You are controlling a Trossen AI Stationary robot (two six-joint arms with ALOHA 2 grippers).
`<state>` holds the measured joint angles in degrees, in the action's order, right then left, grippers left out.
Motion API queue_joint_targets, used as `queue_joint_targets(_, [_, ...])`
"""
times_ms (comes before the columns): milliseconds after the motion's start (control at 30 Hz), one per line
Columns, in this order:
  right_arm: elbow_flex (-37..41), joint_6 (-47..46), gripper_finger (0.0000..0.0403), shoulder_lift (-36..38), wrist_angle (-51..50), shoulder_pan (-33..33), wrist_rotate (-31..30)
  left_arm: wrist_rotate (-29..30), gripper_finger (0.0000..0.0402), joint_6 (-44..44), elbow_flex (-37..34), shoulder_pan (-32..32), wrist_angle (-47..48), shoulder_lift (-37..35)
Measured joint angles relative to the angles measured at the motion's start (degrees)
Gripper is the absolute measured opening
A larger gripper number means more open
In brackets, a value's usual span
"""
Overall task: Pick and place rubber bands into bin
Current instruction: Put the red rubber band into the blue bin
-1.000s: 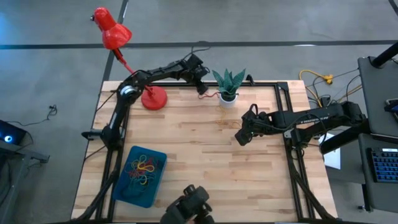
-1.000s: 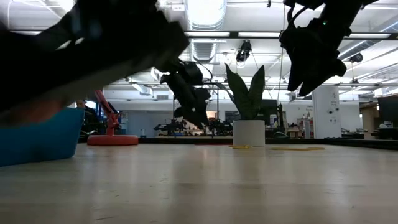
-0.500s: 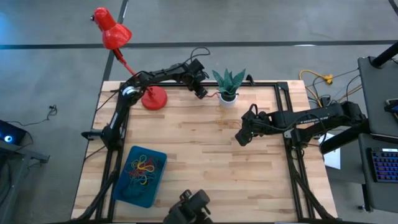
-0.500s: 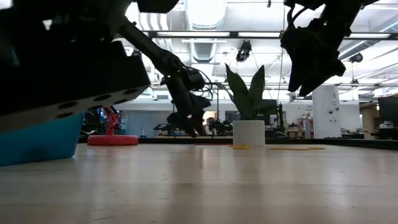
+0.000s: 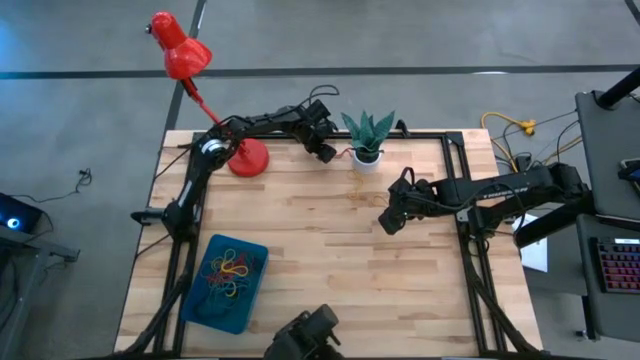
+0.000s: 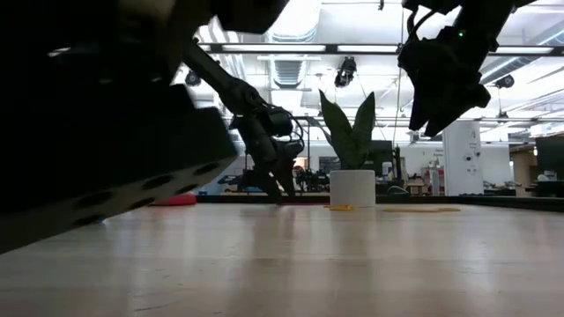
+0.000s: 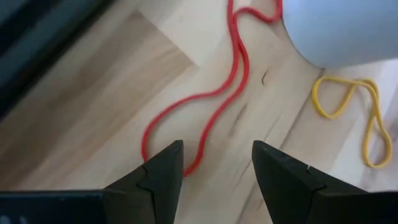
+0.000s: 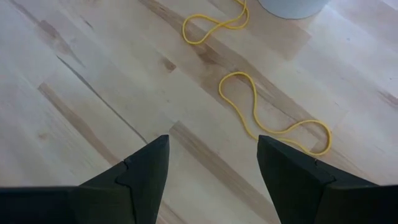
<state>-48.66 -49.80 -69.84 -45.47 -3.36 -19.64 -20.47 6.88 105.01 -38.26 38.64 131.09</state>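
The bin [image 5: 226, 282] sits near the tabletop's [image 5: 300, 230] front-left corner, already holding a tangle of rubber bands [image 5: 230, 272]. The left claw [image 7: 214, 165] is far from it, at the back edge just beside the white plant pot [image 5: 366, 158], fingers spread over one end of a red band [image 7: 205, 106]. That band curls round against the pot's base — a pinch here could catch only one strand, or drag the loop so it snags on the pot. A yellow band [image 7: 348, 115] lies just beside the pot too. The left arm reaches long and low toward the back. The right claw [image 8: 214, 165] hovers released above one more yellow band [image 8: 273, 115], its arm held level over the tabletop's right half — idle.
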Motion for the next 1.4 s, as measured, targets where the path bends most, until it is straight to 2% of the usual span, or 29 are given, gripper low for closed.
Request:
queue_joint_targets(233, [0.0,-0.2,0.0228,0.0,-0.2,0.0,0.0,-0.3,0.0176,-1.2,1.9,0.0,-2.1,0.0])
queue_joint_targets(400, [0.0,-0.1,0.0228,0.0,-0.6,0.0,0.0,-7.6,0.0176,1.8,1.5,0.0,-0.6,1.0])
queue_joint_targets(567, [0.0,0.4,0.0228,0.0,-0.7,0.1,0.0,-7.8,0.0176,1.8,1.9,0.0,0.9,1.4])
queue_joint_targets(733, [0.0,0.4,0.0228,0.0,-0.7,0.0,0.0,-7.1,0.0176,1.7,1.9,0.0,1.0,1.4])
queue_joint_targets(900, [0.0,0.3,0.0228,0.0,-0.7,0.0,0.0,-1.3,0.0176,1.8,3.1,-0.2,0.2,1.4])
queue_joint_targets(1267, [0.0,0.3,0.0228,0.0,-0.7,0.0,0.0,-2.1,0.0176,8.7,3.7,-1.6,2.2,2.1])
queue_joint_targets(1400, [0.0,0.3,0.0228,0.0,-0.7,0.0,-1.3,0.1,0.0176,9.9,3.8,-1.6,3.2,2.2])
